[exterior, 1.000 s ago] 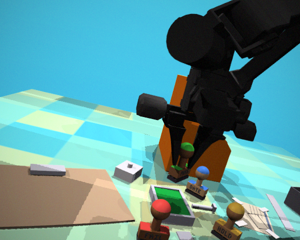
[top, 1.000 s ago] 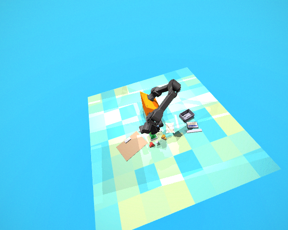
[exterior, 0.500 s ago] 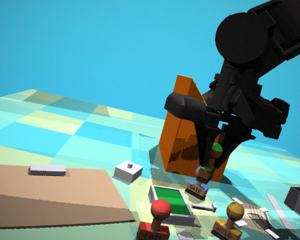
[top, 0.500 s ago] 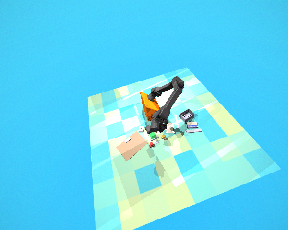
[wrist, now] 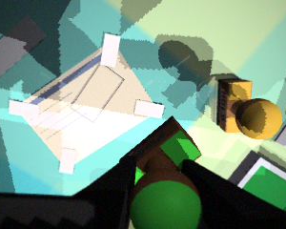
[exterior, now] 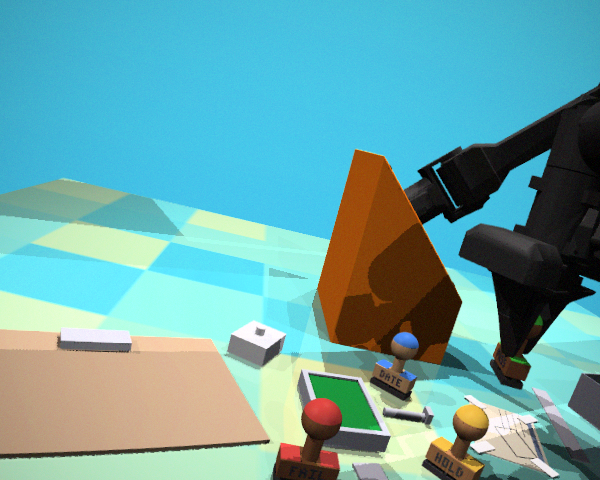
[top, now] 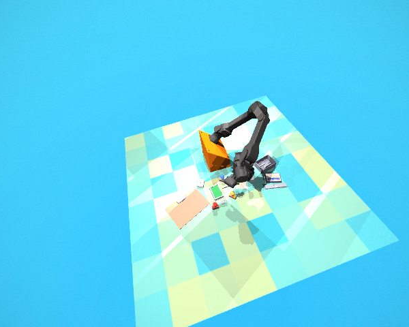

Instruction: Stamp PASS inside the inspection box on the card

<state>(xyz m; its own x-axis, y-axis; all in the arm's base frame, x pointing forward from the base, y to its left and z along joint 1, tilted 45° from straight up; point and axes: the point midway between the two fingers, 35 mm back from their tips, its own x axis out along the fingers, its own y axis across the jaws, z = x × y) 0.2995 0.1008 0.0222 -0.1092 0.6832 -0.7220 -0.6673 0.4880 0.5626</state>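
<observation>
My gripper (exterior: 526,347) (wrist: 158,166) is shut on the green-knobbed PASS stamp (exterior: 512,363) (wrist: 166,207). The stamp is held in the air, base down, near the card. The card (top: 242,184) (wrist: 133,91) lies flat with white tabs at its corners. Its inspection box (wrist: 109,100) is a thin outline, and no print shows inside it. In the wrist view the stamp is below and right of the box. The stamp's underside is hidden. The green ink pad (top: 216,191) (exterior: 347,400) (wrist: 269,188) lies open in its grey frame, away from the stamp.
The yellow HOLD stamp (exterior: 453,457) (wrist: 235,105) stands between card and pad. The blue DATE stamp (exterior: 393,374), a grey bolt (exterior: 406,414) and the red FAIL stamp (exterior: 321,417) are near the pad. An orange wedge (top: 210,149) (exterior: 388,206) rises behind. A dark bin (top: 264,163) stands beyond the card.
</observation>
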